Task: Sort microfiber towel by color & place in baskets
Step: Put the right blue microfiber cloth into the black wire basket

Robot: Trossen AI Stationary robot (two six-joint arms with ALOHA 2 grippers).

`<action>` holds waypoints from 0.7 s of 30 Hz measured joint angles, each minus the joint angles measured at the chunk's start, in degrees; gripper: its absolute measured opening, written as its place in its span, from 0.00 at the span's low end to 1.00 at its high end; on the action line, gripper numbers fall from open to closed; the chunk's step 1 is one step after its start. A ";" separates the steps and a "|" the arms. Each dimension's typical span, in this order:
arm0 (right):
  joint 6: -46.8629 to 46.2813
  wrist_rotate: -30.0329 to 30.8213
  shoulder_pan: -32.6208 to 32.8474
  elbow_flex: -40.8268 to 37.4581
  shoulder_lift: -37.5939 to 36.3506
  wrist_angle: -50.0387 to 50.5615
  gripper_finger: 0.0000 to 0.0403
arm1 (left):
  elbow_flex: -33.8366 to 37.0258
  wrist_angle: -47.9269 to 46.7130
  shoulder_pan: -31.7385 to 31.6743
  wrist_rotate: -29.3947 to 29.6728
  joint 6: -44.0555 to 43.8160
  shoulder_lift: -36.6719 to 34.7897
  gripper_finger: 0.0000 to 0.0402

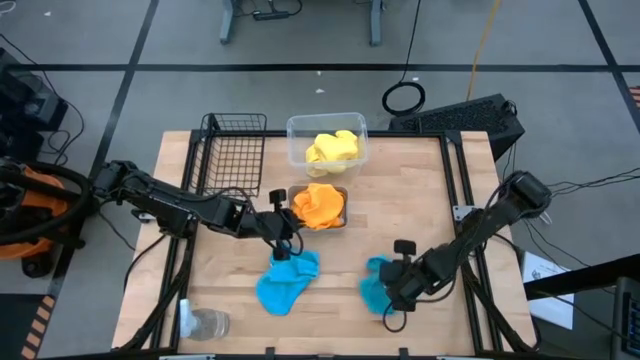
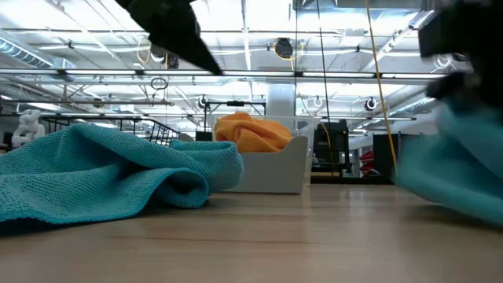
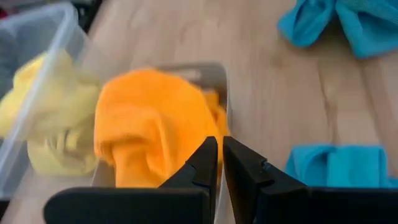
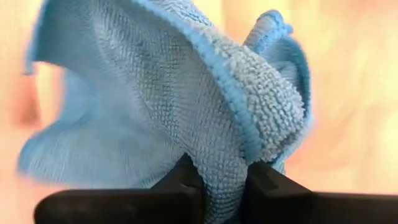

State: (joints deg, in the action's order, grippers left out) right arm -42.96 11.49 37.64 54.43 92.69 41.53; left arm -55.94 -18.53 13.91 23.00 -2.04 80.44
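Clearly soft, light cloth, judging by the folds: limp, bunching, unlikely to slip once pinched at a raised ridge. Two blue towels on the bench (image 1: pixel 420 190): left blue towel (image 1: pixel 286 282) in front of the grey tray, untouched; right blue towel (image 1: pixel 375 288) near the front right, pinched at a gathered fold by the right gripper (image 4: pixel 214 177). Left gripper (image 3: pixel 219 163) pressed together, empty, hovering at the tray's near edge. Black wire-mesh basket (image 1: pixel 232 152): holding nothing, probably meant for blue. Clear plastic tub (image 1: pixel 297 128): yellow towel (image 1: pixel 331 149) inside. Grey tray (image 1: pixel 344 208), smallest: orange towel (image 1: pixel 319 205) heaped above the rim. Clear bottle (image 1: pixel 208 323) at the front left corner.
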 joint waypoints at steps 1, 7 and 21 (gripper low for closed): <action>0.77 1.50 -0.40 0.22 -1.53 -0.26 0.09 | 0.00 1.28 0.00 0.00 1.05 0.00 0.08; 9.54 20.11 -1.26 2.14 -10.27 -3.25 0.06 | 0.00 9.48 0.00 0.00 5.66 0.00 0.08; 39.27 39.93 -4.90 2.19 -21.77 -19.53 0.08 | 2.54 28.99 4.26 0.00 19.09 0.02 0.36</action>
State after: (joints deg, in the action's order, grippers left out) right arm -3.69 51.42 32.74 56.62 70.92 21.99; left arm -53.41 10.46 18.17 23.00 17.05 80.47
